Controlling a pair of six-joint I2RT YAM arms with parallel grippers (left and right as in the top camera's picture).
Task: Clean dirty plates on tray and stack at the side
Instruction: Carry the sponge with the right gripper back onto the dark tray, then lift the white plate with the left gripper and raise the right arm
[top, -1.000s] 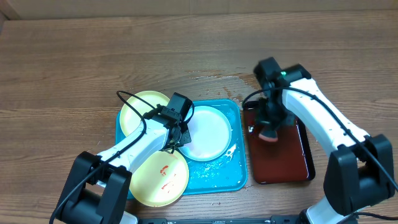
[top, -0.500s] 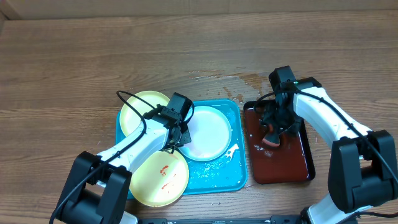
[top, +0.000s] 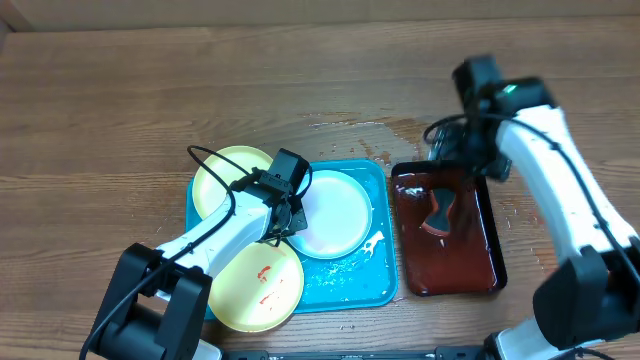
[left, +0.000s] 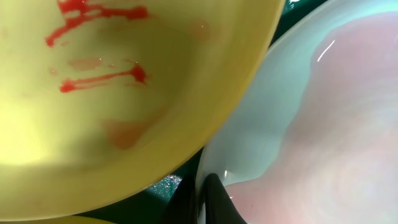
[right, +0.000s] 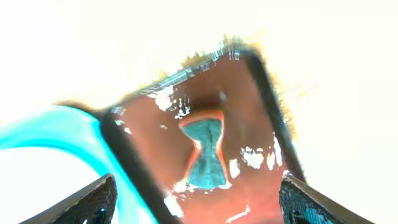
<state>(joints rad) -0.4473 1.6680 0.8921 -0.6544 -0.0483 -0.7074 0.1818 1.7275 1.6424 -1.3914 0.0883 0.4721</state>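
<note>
Three plates lie on the turquoise tray (top: 350, 285): a mint-white plate (top: 335, 215) in the middle, a clean-looking yellow plate (top: 225, 175) at the far left, and a yellow plate (top: 262, 285) with red smears at the near left. My left gripper (top: 290, 222) is shut on the mint-white plate's left rim. In the left wrist view the two fingers pinch that rim (left: 202, 186), the white plate (left: 323, 124) lies right, and the smeared yellow plate (left: 112, 93) lies left. My right gripper (top: 462, 160) hangs open and empty above the far end of the red-brown tray (right: 199, 205).
A dark red-brown tray (top: 470, 260) stands right of the turquoise one, wet inside, with an hourglass-shaped scrubbing sponge (top: 438, 213) lying in it (right: 204, 155). Water drops spot the wooden table (top: 350, 125) behind both trays. The near yellow plate overhangs the tray's front-left rim.
My right gripper has opened, left the sponge lying in the red-brown tray, and risen away toward the far right. The left arm and the plates have not moved.
</note>
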